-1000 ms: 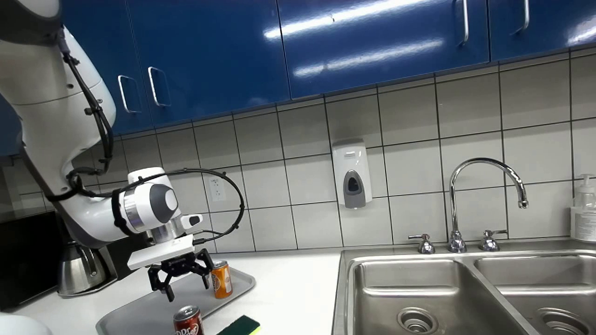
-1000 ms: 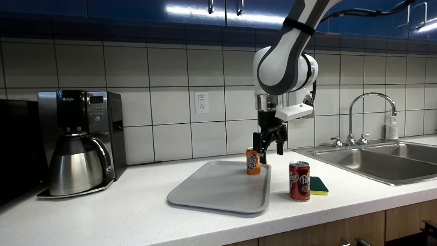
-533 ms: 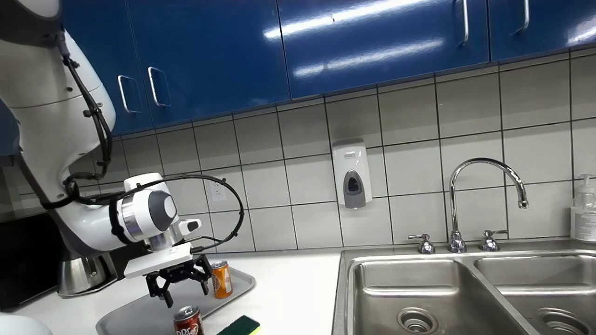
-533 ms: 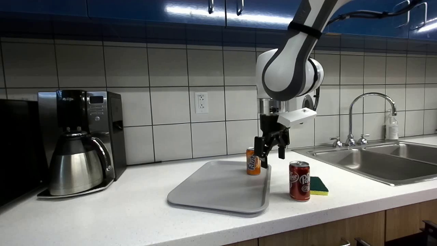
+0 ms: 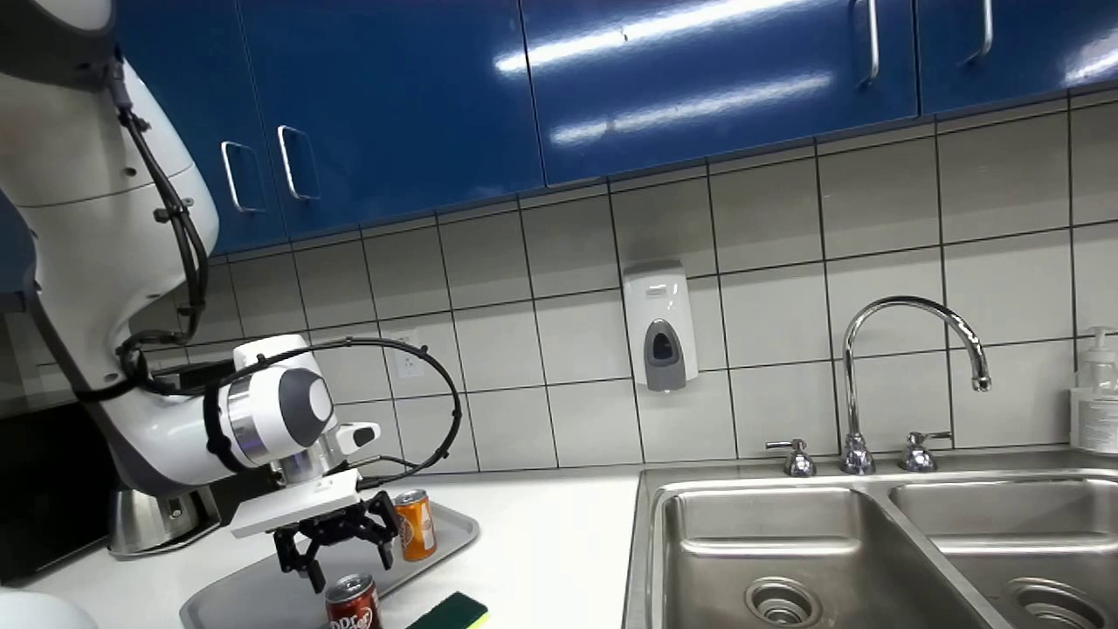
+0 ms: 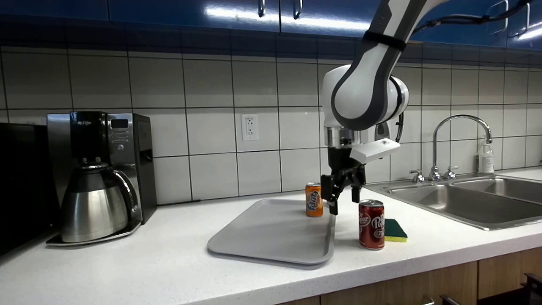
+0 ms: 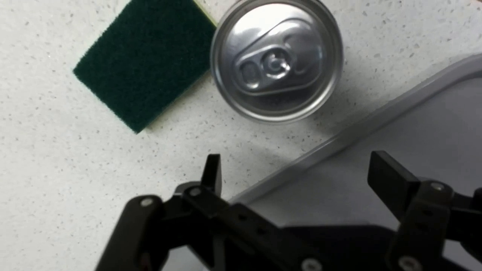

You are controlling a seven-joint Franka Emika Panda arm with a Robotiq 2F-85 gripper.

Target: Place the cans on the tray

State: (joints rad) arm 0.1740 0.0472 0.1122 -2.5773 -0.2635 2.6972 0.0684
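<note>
Our gripper [image 6: 344,205] now hangs lower, nearer the dark red can [image 6: 371,225] on the counter [image 6: 148,267], its empty jaws spread wide, we judge, to straddle it. The orange can [image 6: 313,201] already stands on the tray [image 6: 271,237].

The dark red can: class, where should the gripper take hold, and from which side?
Likely by the upper side wall, from above: the dark red can stands upright, its top uncovered. The open gripper could straddle its round body, avoiding the sponge close beside it.
</note>
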